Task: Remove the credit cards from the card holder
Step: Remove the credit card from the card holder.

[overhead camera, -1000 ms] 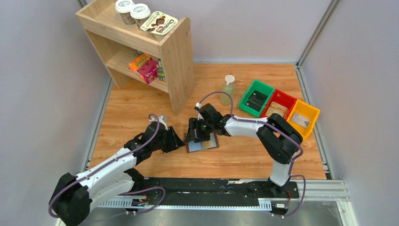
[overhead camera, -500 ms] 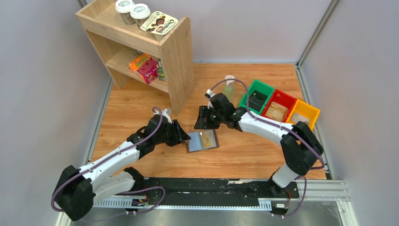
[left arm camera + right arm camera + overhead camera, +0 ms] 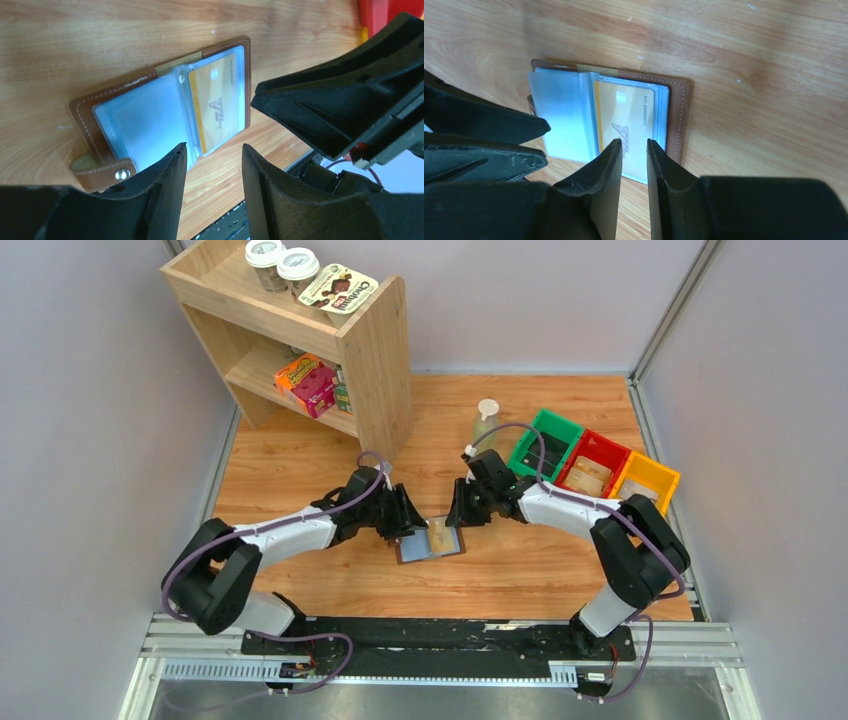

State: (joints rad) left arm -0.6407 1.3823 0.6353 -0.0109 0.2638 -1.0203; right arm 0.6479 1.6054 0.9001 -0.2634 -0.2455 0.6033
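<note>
Brown leather card holder lies open and flat on the wooden table at the centre of the top view, between the two grippers. One tan-gold credit card sits in the clear sleeve of the holder's right half; the other half shows pale blue-grey. Left gripper hovers at the holder's left edge, jaws moderately apart and empty. Right gripper hangs over the card, jaws narrowly apart, gripping nothing.

The brown leather bifold card holder is lying open between the left gripper and right gripper, sleeving a tan-gold plastic card.
</note>
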